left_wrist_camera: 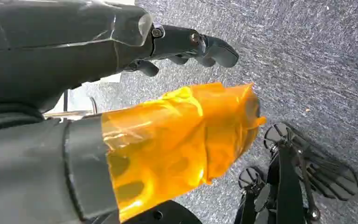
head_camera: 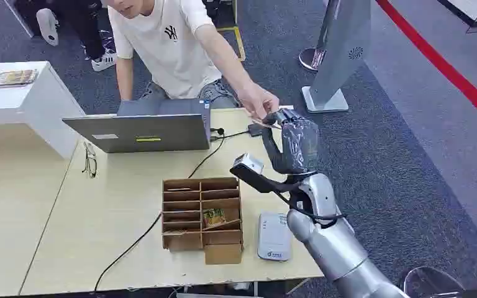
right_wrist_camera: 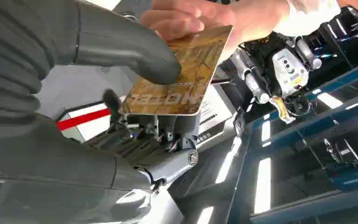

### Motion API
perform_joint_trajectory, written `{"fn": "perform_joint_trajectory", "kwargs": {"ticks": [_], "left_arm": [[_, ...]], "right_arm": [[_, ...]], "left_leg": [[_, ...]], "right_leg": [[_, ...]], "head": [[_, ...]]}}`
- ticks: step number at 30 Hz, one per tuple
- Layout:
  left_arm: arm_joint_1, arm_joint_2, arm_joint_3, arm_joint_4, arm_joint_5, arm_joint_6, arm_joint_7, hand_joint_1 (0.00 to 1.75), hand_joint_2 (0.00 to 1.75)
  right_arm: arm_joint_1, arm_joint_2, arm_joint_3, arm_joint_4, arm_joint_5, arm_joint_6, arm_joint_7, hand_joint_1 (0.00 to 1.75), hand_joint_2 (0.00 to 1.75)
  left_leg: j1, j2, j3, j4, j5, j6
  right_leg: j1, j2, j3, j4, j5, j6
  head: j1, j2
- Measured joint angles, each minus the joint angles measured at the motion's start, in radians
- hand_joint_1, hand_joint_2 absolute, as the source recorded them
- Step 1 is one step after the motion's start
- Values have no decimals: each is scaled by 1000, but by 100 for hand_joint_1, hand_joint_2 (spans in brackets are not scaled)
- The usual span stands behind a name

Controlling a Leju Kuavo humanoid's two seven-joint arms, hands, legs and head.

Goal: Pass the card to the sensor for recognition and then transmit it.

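— Card? (right_wrist_camera: 182,77) Pinched under the right hand's (head_camera: 292,146) thumb, raised over the table's (head_camera: 49,242) far right corner, person's hand (head_camera: 258,99) also gripping it.
— Sensor (head_camera: 274,236) step? Cannot tell; handover underway, release left.
— Left hand (left_wrist_camera: 182,44)? Fully open, holding nothing.

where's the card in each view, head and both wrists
Head view: the card is a thin sliver above the right hand, at the person's hand.
Right wrist view: the card sits upper centre, under the thumb.
Left wrist view: not in it.
Shared landmark: the person's hand on the card.
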Motion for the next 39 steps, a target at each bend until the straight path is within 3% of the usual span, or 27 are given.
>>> {"fn": "perform_joint_trajectory", "kwargs": {"ticks": [29,31,33,39], "left_arm": [[0,-12,0,-19,-3,-9,2,0,0],[0,-14,0,-20,0,-9,2,0,0],[0,-29,0,-30,16,-7,-1,0,0],[0,-43,2,-39,27,-8,-10,0,0]], "right_arm": [[13,9,-19,0,5,19,-12,175,175],[20,12,-24,-8,-42,16,-24,175,175],[76,39,-48,-51,-218,-4,-95,175,175],[135,63,-71,-99,-339,-25,-149,175,175]], "left_leg": [[0,0,0,0,0,0],[0,0,0,0,0,0],[0,0,0,0,0,0],[0,0,0,0,0,0]], "right_leg": [[0,0,0,0,0,0],[0,0,0,0,0,0],[0,0,0,0,0,0],[0,0,0,0,0,0]], "head": [[0,0],[0,0],[0,0],[0,0]]}}
